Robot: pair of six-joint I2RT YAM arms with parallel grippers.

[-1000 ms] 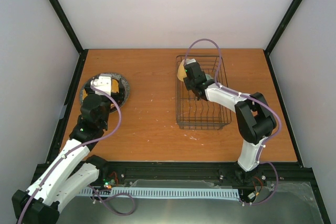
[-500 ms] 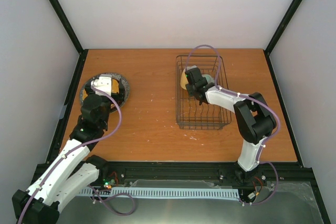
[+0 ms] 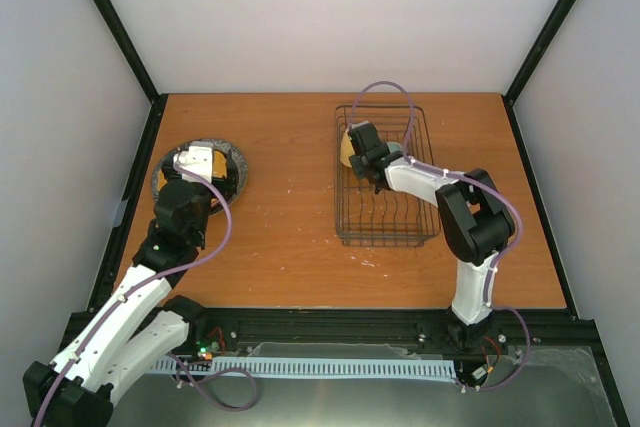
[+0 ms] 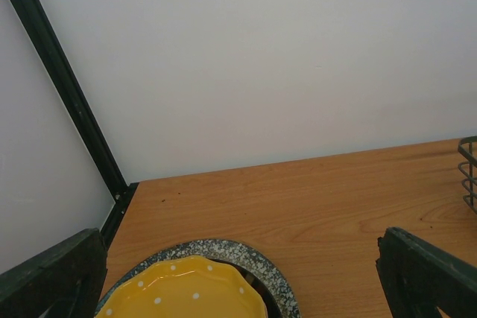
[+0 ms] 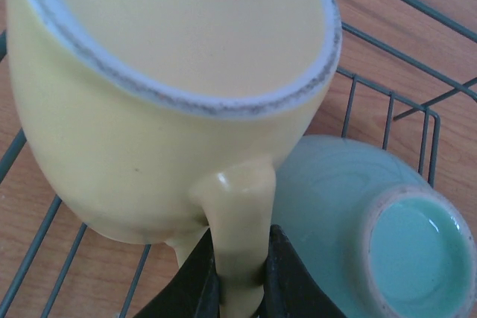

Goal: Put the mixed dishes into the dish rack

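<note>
Yellow mug (image 5: 164, 94): tilted, mouth toward upper part of right wrist frame, pale rim with speckled edge, handle (image 5: 237, 243) pointing down at bottom centre. Sits over far left part of dish rack (image 3: 340, 209) in overhead view, right of centre frame (image 3: 347, 147). Cannot tell whether resting on wires or lifted off them.

Right gripper (image 5: 238, 284): nearly closed, black fingers (image 5: 200, 281) pinching mug handle from both sides, nothing else gripped. Seen overhead at upper left of rack (image 3: 363, 152), arm reaching in from lower right.

Small pale green bowl (image 5: 358, 214): upside down, foot ring up, lower right of wrist frame, touching mug wall beside handle. Inside rack, dark rack wires (image 5: 387, 113) behind it.

Left gripper (image 4: 238, 288): spread wide, holding nothing, dark fingers (image 4: 52, 281) at both bottom corners of left wrist frame. Overhead: hovering at left of frame (image 3: 195, 160) above plate stack.

Plate stack: orange-yellow plate (image 4: 186, 288) with white dots on top of larger grey speckled plate (image 4: 262, 255), bottom centre of left wrist frame. Left side of wooden table (image 3: 290, 207), well apart from rack. Grey rim visible overhead (image 3: 239, 163).
</note>
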